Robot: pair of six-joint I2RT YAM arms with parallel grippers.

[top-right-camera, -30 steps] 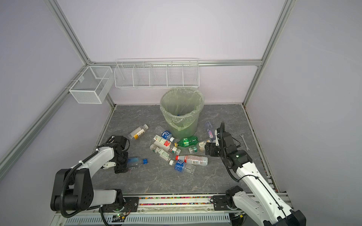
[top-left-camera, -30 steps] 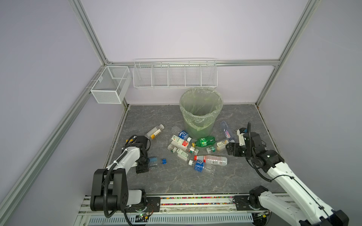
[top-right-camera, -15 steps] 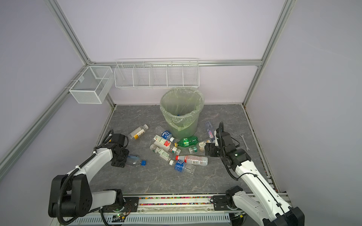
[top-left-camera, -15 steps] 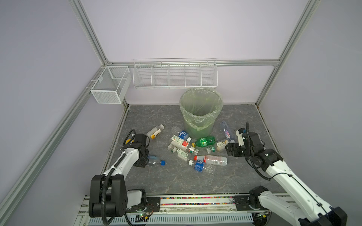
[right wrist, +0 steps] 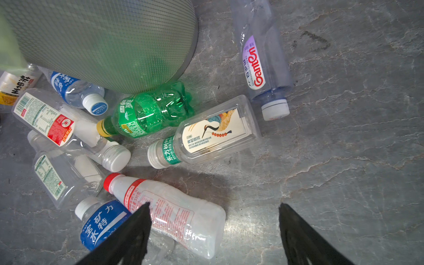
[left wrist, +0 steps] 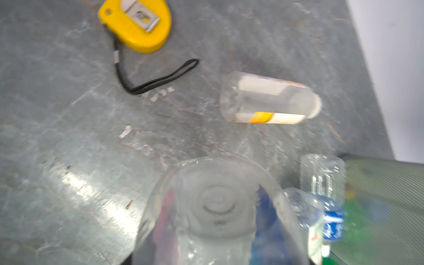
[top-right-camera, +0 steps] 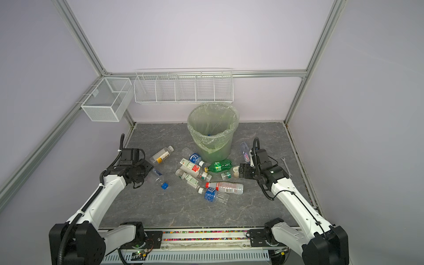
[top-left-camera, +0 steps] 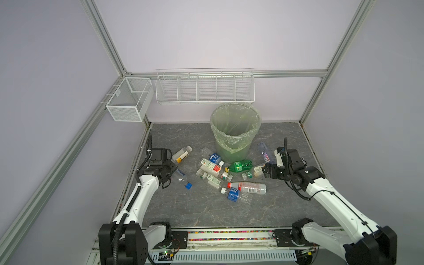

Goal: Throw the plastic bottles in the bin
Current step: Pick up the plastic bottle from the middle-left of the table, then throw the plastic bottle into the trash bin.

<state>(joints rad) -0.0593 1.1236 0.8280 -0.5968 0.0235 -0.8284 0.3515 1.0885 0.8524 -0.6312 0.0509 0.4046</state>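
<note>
Farthest in front of the bin [top-left-camera: 232,152], a blue-labelled bottle [top-left-camera: 234,195] lies against a red-capped bottle [top-left-camera: 249,187] on the tabletop [top-left-camera: 195,211]. Nearer the bin, at its front right, the right gripper [right wrist: 213,206] hangs released, fingers [right wrist: 137,220] spread wide over the red-capped bottle's base and bare stone. At the bin's front left, the left gripper [top-left-camera: 168,172] is clenched on the base of a clear blue-capped bottle [top-left-camera: 181,180], cap end pointing to the front right. More plastic bottles [top-left-camera: 210,166] lie heaped before the bin, a green bottle [top-left-camera: 239,166] just beside its foot. A yellow-labelled bottle [top-left-camera: 181,156] lies left of the bin, a purple-labelled bottle [top-left-camera: 265,153] right of it. Above and behind the bin hang a wire rack [top-left-camera: 205,91] and a mesh box [top-left-camera: 128,103].
</note>
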